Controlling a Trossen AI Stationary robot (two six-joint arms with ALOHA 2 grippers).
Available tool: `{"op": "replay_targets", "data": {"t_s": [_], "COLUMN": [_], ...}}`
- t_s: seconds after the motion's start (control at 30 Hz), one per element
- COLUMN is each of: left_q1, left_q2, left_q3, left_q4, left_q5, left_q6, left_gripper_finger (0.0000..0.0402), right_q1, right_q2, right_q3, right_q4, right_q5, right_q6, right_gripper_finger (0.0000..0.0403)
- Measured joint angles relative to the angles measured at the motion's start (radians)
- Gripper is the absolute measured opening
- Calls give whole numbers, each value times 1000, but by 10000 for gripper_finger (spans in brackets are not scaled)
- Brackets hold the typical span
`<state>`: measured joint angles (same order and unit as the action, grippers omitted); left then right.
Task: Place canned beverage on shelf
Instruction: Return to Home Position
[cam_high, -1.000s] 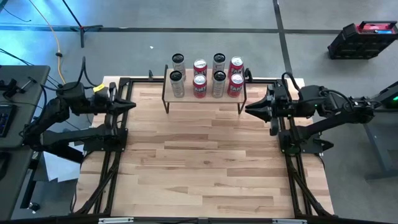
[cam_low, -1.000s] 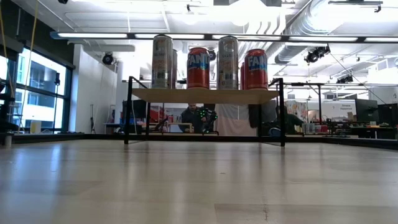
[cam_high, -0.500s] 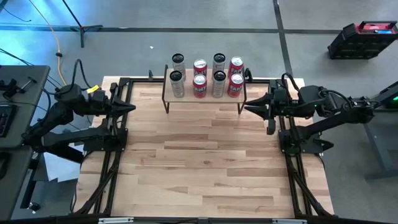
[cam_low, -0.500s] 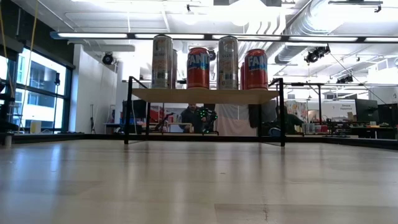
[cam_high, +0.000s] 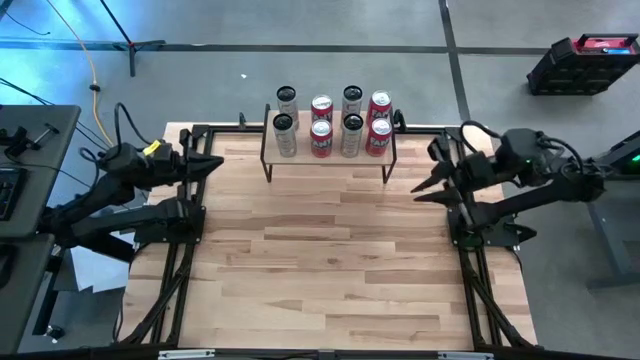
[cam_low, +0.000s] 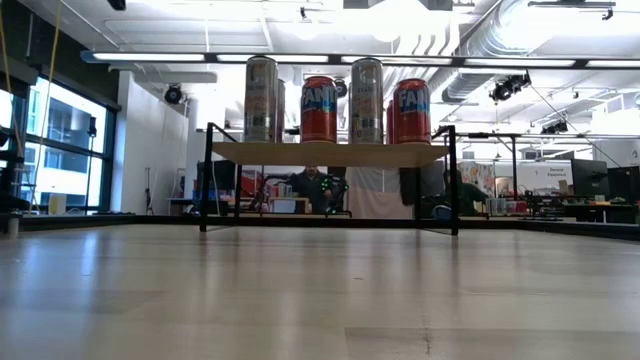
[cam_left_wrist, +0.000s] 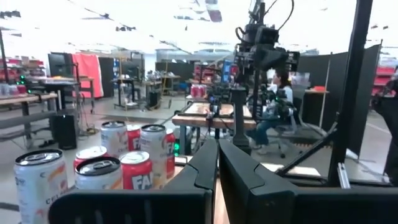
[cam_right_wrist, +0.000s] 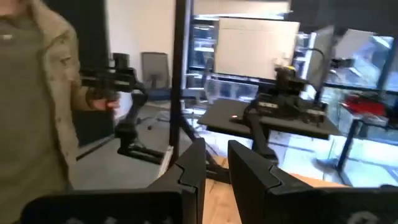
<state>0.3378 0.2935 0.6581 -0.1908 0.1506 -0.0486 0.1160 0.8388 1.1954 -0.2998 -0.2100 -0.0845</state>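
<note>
The shelf (cam_high: 330, 157), a light wood plank on thin black legs, stands at the table's far edge; it also shows in the low view (cam_low: 330, 153). Several silver and red cans (cam_high: 332, 124) stand upright on it in two rows; they also show in the low view (cam_low: 318, 108) and the left wrist view (cam_left_wrist: 99, 171). My left gripper (cam_high: 218, 163) is shut and empty at the table's left edge, pointing toward the shelf. My right gripper (cam_high: 418, 190) hangs at the table's right edge, empty, with a narrow gap between its fingers (cam_right_wrist: 216, 162).
Black arm frames run along the table's left side (cam_high: 180, 230) and right side (cam_high: 470, 240). Bare wood tabletop (cam_high: 320, 260) lies in front of the shelf. A person (cam_right_wrist: 31, 93) stands close beyond the table; another sits behind the shelf (cam_low: 315, 185).
My right gripper has drawn back from the shelf toward the table's right edge and has turned to point more toward the near edge. My left arm has shifted slightly at the left edge. The cans and the shelf have stayed still.
</note>
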Motion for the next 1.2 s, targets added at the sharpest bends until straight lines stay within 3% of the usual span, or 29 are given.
{"op": "replay_targets", "data": {"t_s": [0.1, 0.3, 0.63, 1.2], "left_q1": [0, 0, 0, 0], "left_q2": [0, 0, -7, -7], "left_q3": [-28, -44, -44, -44], "left_q4": [25, 25, 23, 23], "left_q5": [-5, -5, -5, -5], "left_q6": [-10, -28, -9, 17], "left_gripper_finger": [8, 7, 7, 8], "right_q1": [-12, -56, -157, -247], "right_q2": [-6, -2, -47, -157], "right_q3": [0, 0, 0, 0], "right_q4": [-14, -97, -242, -302], "right_q5": [2, 188, 208, 211], "right_q6": [-1, 58, 111, 43], "right_gripper_finger": [53, 53, 53, 53]}}
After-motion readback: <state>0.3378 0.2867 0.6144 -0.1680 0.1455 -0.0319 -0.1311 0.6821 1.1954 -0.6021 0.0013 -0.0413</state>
